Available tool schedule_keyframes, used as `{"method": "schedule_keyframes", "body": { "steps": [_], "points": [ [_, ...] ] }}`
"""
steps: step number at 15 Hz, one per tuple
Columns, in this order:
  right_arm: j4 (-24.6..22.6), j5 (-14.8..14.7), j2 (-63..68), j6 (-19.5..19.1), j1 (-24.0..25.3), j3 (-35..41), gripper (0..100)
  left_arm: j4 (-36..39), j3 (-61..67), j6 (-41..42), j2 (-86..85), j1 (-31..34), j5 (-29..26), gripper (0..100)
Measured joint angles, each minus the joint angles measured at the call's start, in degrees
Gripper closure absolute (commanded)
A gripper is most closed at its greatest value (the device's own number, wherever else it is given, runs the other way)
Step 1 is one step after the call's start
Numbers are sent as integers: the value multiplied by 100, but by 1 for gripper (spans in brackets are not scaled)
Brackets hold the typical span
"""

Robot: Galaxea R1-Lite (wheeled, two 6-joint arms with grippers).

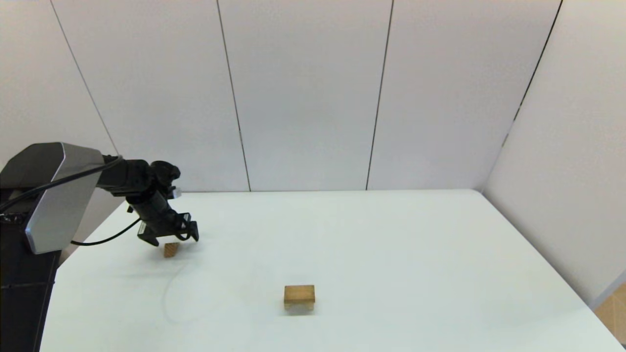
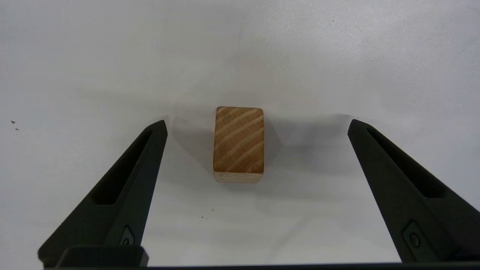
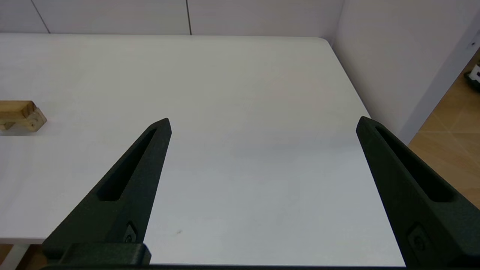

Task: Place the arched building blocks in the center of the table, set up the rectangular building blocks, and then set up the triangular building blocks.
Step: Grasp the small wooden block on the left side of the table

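The triangular block [image 1: 171, 249] [image 2: 238, 144], small, brown and striped, lies on the white table [image 1: 391, 244] at the left. My left gripper [image 1: 176, 239] [image 2: 257, 122] hangs just above it, open, with the block between the fingers and touching neither. Near the table's middle front, the tan rectangular block [image 1: 299, 293] [image 3: 15, 106] rests flat on top of the pale arched block [image 1: 299, 306] [image 3: 32, 120], whose feet stand on the table. My right gripper [image 3: 263, 119] is open and holds nothing, well above the table's near right part, outside the head view.
White wall panels [image 1: 303, 98] close off the table's far side and right side. The table's right edge [image 3: 356, 97] drops to a wooden floor [image 3: 446, 150]. The left arm's cable [image 1: 105, 239] hangs over the table's left side.
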State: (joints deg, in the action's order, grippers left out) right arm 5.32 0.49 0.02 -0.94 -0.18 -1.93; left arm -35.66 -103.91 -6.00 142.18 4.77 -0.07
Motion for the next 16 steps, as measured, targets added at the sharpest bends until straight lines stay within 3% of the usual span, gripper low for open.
{"method": "schedule_keyframes", "body": {
  "steps": [16],
  "points": [
    [6, 0, 0, -2, 0, 0, 0, -168, -146, -91, 79, -2, 56, 0]
  ]
}}
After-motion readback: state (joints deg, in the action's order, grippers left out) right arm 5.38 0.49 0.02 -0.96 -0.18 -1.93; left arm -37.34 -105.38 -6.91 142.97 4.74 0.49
